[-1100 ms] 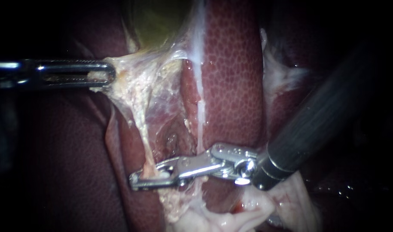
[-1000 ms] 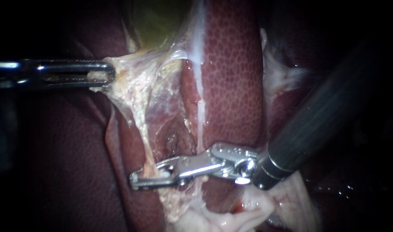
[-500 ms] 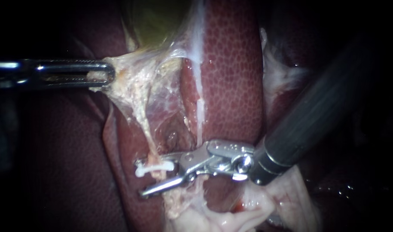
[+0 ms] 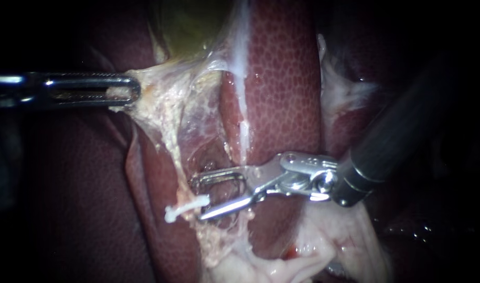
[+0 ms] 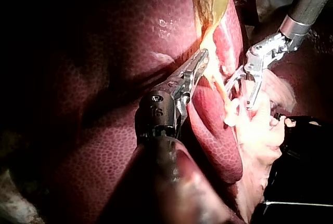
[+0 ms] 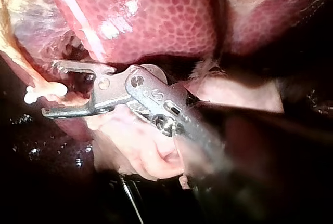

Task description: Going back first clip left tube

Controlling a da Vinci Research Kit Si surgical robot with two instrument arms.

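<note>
A white clip (image 4: 185,206) sits across the pale left tube (image 4: 172,149), which runs down from the held tissue. My right instrument (image 4: 199,198) comes in from the upper right. Its jaws are open, with their tips just right of the clip, one above and one below its end. The right wrist view shows the same: my right instrument (image 6: 52,90) has open jaws astride the end of the clip (image 6: 46,92) without gripping it. My left instrument (image 4: 125,90) is shut on pale tissue below the gallbladder (image 4: 190,26) and holds it stretched leftward. It also shows as my left instrument (image 5: 202,60).
The mottled red liver (image 4: 284,89) lies behind and right of the tube, with a white strand (image 4: 245,118) running down it. Loose pale tissue (image 4: 281,262) is bunched below the right instrument's shaft. A dark liver lobe (image 4: 66,199) fills the lower left.
My right instrument's jaws have opened and drawn back up and to the right, leaving the white clip on the tube. My left instrument has kept still.
</note>
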